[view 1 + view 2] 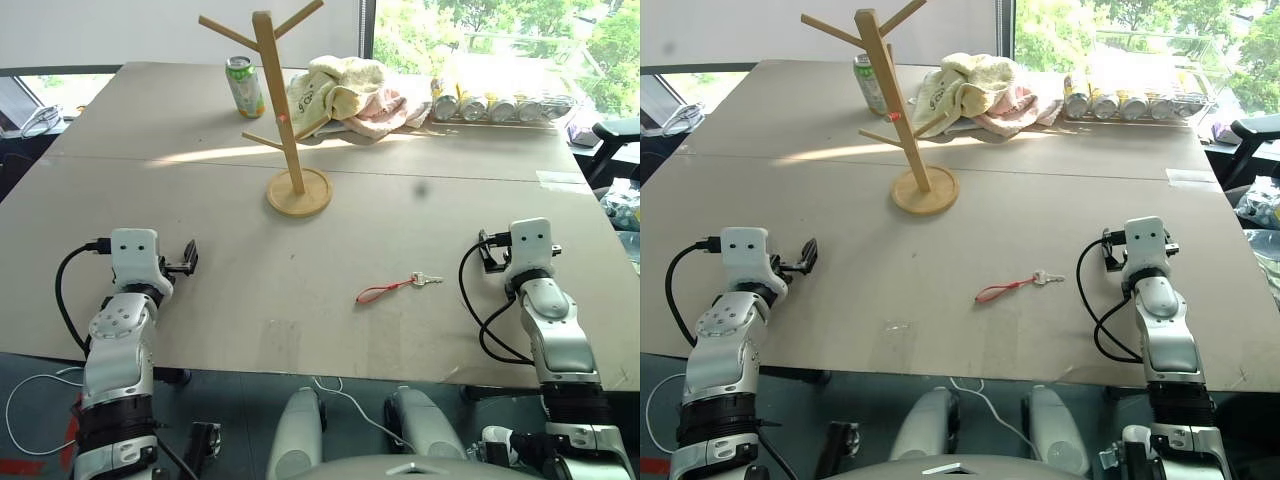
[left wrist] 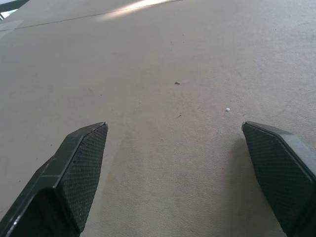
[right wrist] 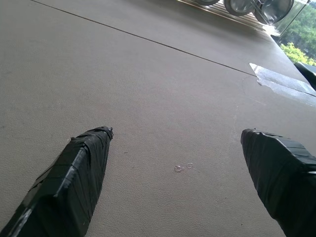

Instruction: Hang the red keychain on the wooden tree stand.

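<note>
The red keychain lies flat on the table, its small silver key pointing right, between my two arms and nearer the right one. The wooden tree stand rises upright on its round base farther back, left of centre, with bare pegs. My left gripper hovers low over bare tabletop at the near left, open and empty. On the near right, a hand's width right of the key, my right gripper is also open with nothing between its fingers.
A green drink can stands just behind the stand. A heap of pale cloths lies to its right, beside a row of cans on their sides. A seam crosses the table behind the stand's base.
</note>
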You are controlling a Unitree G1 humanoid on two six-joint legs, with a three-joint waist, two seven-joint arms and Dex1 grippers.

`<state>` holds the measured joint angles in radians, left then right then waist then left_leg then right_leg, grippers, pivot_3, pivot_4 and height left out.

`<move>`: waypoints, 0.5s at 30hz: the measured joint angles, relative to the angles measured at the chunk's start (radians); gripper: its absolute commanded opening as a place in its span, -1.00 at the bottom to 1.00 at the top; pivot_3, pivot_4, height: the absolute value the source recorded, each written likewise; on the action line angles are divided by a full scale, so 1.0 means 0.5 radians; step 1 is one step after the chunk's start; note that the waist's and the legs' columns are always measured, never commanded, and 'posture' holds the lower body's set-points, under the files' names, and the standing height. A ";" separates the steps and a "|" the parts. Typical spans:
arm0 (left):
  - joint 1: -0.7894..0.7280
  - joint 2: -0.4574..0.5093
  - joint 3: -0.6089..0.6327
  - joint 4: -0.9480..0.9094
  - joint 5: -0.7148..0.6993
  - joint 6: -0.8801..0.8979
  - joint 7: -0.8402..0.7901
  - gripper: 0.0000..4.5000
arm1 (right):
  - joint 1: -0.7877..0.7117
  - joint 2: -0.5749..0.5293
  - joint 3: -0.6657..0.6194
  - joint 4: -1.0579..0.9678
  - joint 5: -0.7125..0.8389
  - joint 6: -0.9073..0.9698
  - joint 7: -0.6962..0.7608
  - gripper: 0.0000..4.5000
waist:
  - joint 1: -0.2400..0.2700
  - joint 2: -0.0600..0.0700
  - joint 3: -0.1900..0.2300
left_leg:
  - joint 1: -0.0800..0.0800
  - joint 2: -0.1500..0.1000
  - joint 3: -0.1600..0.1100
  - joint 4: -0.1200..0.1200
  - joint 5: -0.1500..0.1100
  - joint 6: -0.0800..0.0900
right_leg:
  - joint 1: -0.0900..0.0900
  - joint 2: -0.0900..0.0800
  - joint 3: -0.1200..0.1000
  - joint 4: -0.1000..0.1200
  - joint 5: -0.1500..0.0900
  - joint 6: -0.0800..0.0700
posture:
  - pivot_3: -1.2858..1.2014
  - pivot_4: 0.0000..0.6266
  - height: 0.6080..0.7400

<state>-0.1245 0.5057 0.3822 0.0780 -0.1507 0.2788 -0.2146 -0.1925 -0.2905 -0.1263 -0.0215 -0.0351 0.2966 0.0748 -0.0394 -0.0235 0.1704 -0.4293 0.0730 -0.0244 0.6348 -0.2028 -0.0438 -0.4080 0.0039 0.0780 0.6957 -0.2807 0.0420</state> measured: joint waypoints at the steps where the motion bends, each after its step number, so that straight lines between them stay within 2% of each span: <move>1: 0.000 0.000 0.000 0.000 0.000 0.000 0.000 1.00 | 0.000 0.000 0.000 0.000 0.000 0.000 0.000 1.00 | 0.000 0.000 0.000 | 0.000 0.000 0.000 0.000 0.000 0.000 | 0.000 0.000 0.000 0.000 0.000 0.000 | 0.03 -0.52 0.88; 8: 0.001 0.041 0.007 -0.001 -0.083 0.045 -0.118 1.00 | -0.028 -0.108 0.012 0.004 0.015 0.037 0.133 1.00 | 0.000 0.001 0.001 | -0.001 0.000 0.000 0.000 0.000 0.000 | 0.000 0.000 0.000 0.000 0.000 0.000 | 0.03 -0.52 0.88; 11: -0.001 0.166 -0.006 -0.043 -0.219 0.183 -0.367 1.00 | -0.161 -0.320 0.074 0.008 0.112 0.114 0.479 1.00 | -0.004 0.002 0.003 | -0.001 0.000 0.000 0.001 0.000 0.000 | -0.001 0.001 0.000 0.000 0.000 0.000 | 0.03 -0.52 0.88; 12: -0.002 0.183 -0.010 -0.056 -0.234 0.196 -0.397 1.00 | -0.181 -0.345 0.082 0.006 0.123 0.119 0.515 1.00 | -0.005 0.002 0.003 | -0.001 0.000 0.000 0.000 0.000 0.000 | -0.001 0.001 0.000 0.000 0.000 0.000 | 0.03 -0.52 0.88; 15: -0.006 0.385 -0.061 -0.213 -0.396 0.358 -0.717 1.00 | -0.344 -0.547 0.172 0.001 0.284 0.210 0.949 1.00 | -0.008 0.002 0.005 | -0.002 0.001 0.000 -0.001 0.000 0.000 | -0.002 0.001 0.000 -0.001 0.000 0.000 | 0.03 -0.52 0.88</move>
<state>-0.1276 0.6981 0.3518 -0.0282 -0.3487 0.4579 -0.5732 -0.3643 -0.5642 -0.0401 -0.0212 0.1068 0.4019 0.5491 -0.0433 -0.0226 0.1728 -0.4304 0.0733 -0.0245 0.6345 -0.2027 -0.0438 -0.4089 0.0046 0.0779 0.6953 -0.2809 0.0420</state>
